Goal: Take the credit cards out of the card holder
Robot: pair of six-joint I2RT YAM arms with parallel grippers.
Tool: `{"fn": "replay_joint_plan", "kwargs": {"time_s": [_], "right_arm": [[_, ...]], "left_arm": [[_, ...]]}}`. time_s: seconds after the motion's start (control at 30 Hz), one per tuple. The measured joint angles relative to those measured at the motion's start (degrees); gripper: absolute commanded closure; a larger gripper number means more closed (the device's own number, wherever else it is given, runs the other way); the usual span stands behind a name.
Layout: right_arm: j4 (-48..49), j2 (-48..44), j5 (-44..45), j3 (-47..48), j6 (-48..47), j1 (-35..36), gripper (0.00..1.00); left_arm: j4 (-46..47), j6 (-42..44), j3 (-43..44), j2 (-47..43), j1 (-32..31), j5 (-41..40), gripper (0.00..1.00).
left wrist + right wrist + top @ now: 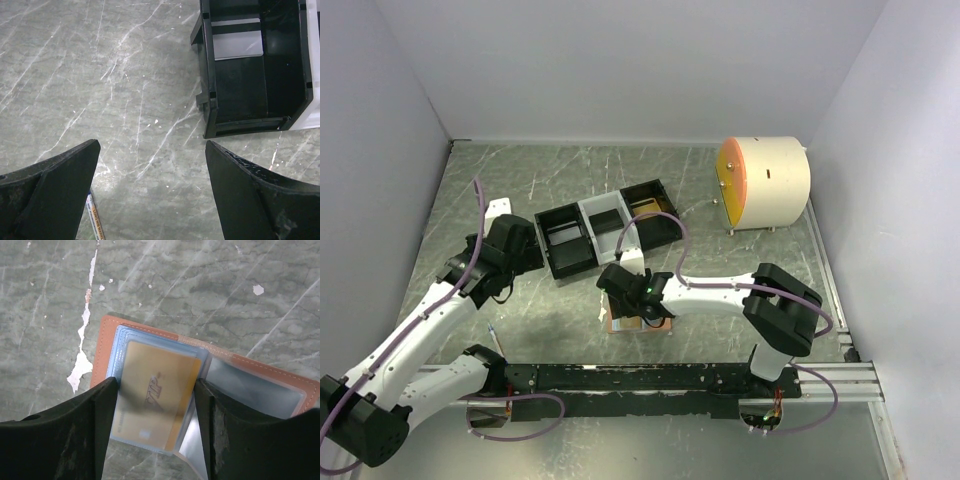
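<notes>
Two arms: both mine, bolted at the near edge of the table (720,165). The left one reaches up the left side and the right one bends across toward the middle.
Left gripper (152,146): jaws spread wide with only bare marbled tabletop between them. It hovers just beside the tray's left end and holds nothing.
Printed strip (95,220): a thin thing with small lettering lies on the table by my left finger. Too little of it shows for me to name it.
Tray (588,215): black and grey, three compartments in a row, farther back on the table than the card holder. From my left wrist I see a pale flat rectangle (237,44) in the end black compartment, and I cannot tell whether it is a card.
Card holder (250,385): lies open and flat on the table near the front middle, with a salmon-pink border around pale blue clear pockets. From above it sits mostly under my right wrist.
Credit card (160,375): yellow-gold, lettered "VIP", tucked in the left stack of pockets.
Right gripper (156,382): down over the card holder, fingers partway apart, one on each side of the gold card's pocket. I cannot tell whether they pinch its edges or only flank them.
Drum (765,180): a white cylinder with an orange face, at the far right, well apart from everything else.
</notes>
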Motion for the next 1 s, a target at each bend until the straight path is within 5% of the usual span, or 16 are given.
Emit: {"fn": "replay_joint_plan", "kwargs": {"time_s": [0.4, 0.67, 0.83, 1.0], "right_arm": [[5.2, -1.9, -3.3, -3.0, -0.1, -1.1, 0.46], [11.5, -5.3, -11.0, -8.6, -0.5, -4.9, 0.51], [12.7, -5.7, -13.1, -9.2, -1.0, -5.9, 0.37], [11.8, -5.6, -12.9, -8.5, -2.8, -5.4, 0.34]], "left_arm": [[0.5, 0.3, 0.0, 0.6, -0.3, 2.6, 0.02], [9.5, -0.3, -5.5, -2.9, -0.4, 19.8, 0.1], [16.2, -3.8, -12.5, -3.5, -1.2, 30.3, 0.13], [16.8, -9.2, -15.1, -4.4, -4.3, 30.3, 0.12]]}}
